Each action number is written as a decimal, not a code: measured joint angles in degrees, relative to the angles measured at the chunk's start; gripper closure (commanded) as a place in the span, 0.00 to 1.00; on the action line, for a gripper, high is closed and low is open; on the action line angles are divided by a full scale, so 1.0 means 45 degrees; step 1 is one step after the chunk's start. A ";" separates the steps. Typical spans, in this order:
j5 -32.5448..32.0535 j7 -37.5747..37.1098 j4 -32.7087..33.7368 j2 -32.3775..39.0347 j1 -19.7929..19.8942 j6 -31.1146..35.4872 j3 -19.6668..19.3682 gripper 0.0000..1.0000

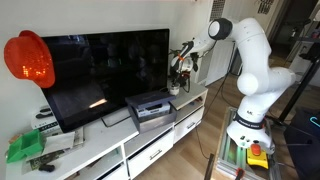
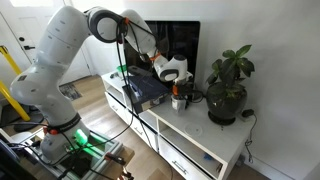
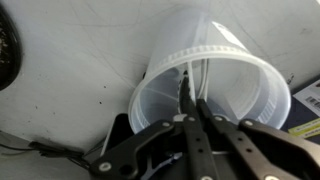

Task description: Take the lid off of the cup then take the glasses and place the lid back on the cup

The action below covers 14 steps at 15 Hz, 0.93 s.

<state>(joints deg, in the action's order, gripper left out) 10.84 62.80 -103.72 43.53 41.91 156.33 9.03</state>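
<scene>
The cup [image 3: 215,75] is a small pale translucent round cup standing on the white cabinet top, seen from above in the wrist view with its mouth open and no lid on it. It also shows under the gripper in both exterior views [image 1: 174,90] [image 2: 180,102]. The lid is lying on the cabinet top near the cup. My gripper [image 3: 190,108] is right over the cup's mouth, in both exterior views too [image 1: 179,72] [image 2: 177,86]. Its fingers are closed on a thin dark and white piece [image 3: 187,85] that rises out of the cup, apparently the glasses.
A dark potted plant [image 2: 228,85] stands close beside the cup. A grey box-shaped device [image 2: 145,92] [image 1: 150,110] lies on the cabinet [image 1: 190,115] in front of the big TV [image 1: 105,65]. A red object [image 1: 28,58] sits at the TV's far end.
</scene>
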 measured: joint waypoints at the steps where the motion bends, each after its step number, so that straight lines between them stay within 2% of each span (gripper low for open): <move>1: 0.0029 0.0000 -0.0047 -0.0078 0.0019 0.0003 0.0014 0.98; 8: 0.0416 0.0000 -0.0879 -0.0978 0.0462 0.0243 0.0489 0.98; 14: 0.1185 0.0001 -0.1960 -0.2494 0.0895 0.0261 0.0884 0.98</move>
<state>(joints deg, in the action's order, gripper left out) 16.18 62.81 -112.54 32.31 45.94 157.50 13.01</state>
